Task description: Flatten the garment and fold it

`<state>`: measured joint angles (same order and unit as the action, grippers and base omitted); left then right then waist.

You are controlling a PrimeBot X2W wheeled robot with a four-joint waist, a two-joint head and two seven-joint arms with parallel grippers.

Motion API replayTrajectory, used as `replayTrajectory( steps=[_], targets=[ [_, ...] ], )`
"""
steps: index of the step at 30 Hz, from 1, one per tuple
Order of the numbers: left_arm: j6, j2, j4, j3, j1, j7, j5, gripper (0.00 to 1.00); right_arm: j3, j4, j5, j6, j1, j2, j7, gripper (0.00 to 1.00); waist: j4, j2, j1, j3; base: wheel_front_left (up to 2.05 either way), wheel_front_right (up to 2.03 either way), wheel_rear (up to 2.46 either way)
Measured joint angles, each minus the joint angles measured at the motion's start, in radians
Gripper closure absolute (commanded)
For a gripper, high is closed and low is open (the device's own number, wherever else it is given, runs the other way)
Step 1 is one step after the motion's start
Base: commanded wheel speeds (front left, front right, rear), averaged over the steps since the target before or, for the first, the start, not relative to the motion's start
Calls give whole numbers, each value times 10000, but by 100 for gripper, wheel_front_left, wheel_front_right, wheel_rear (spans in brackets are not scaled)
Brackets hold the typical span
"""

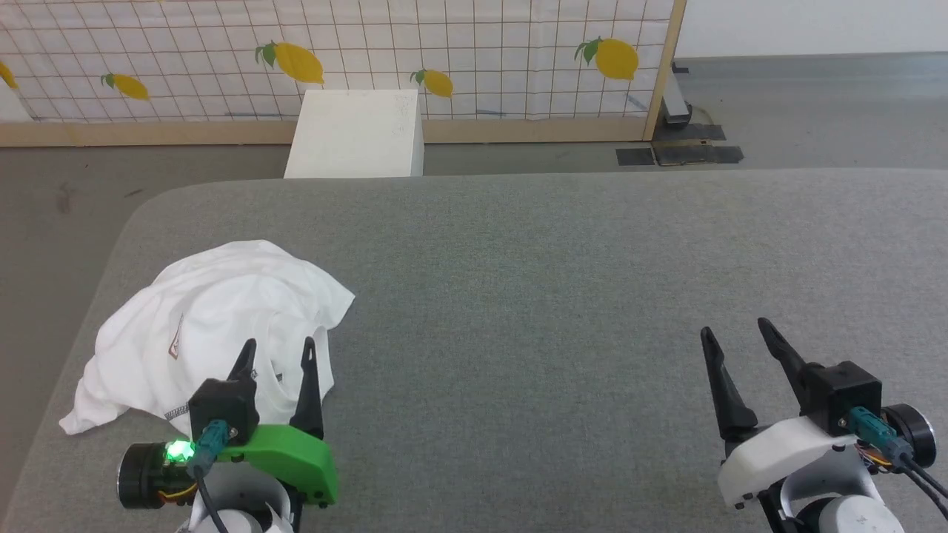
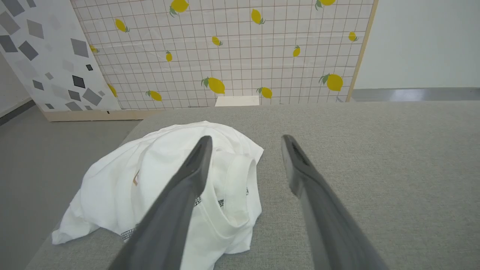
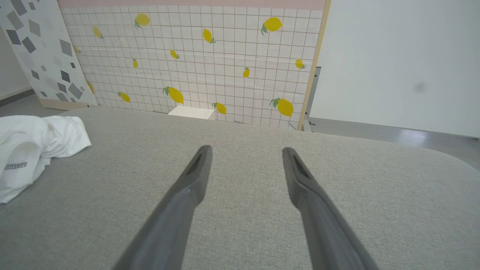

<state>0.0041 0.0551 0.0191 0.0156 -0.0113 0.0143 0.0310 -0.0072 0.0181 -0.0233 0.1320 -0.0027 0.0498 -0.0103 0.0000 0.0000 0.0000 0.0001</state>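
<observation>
The garment [image 1: 215, 311], a white T-shirt with a small reddish triangular print, lies crumpled in a heap near the left end of the grey padded table [image 1: 555, 259]. Its collar and dark dotted hem show in the left wrist view on the garment [image 2: 157, 168]. My left gripper [image 1: 278, 344] hovers open just in front of the heap, fingers spread with nothing between them; in its own view the left gripper [image 2: 245, 139] points over the shirt's right edge. My right gripper [image 1: 732, 327] stands open above bare table at the lower right, far from the shirt [image 3: 33, 146]. The right gripper [image 3: 245, 150] holds nothing.
A rigid white box [image 1: 357, 133] stands on the floor behind the table's far edge, against a tiled panel with lemon prints [image 1: 474, 52]. Grey floor runs along the table's left side [image 1: 52, 222]. The table's right half is bare fabric.
</observation>
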Motion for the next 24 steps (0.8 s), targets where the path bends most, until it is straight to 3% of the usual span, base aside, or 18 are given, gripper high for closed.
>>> replayTrajectory(
  steps=[24],
  targets=[
    [282, -2, 370, 226, -2, 499, 546, 0, -140, 370, -485, 0, 36, 0, -516, 0, 256, 0, 0, -32, 0, 0, 0]
  ],
)
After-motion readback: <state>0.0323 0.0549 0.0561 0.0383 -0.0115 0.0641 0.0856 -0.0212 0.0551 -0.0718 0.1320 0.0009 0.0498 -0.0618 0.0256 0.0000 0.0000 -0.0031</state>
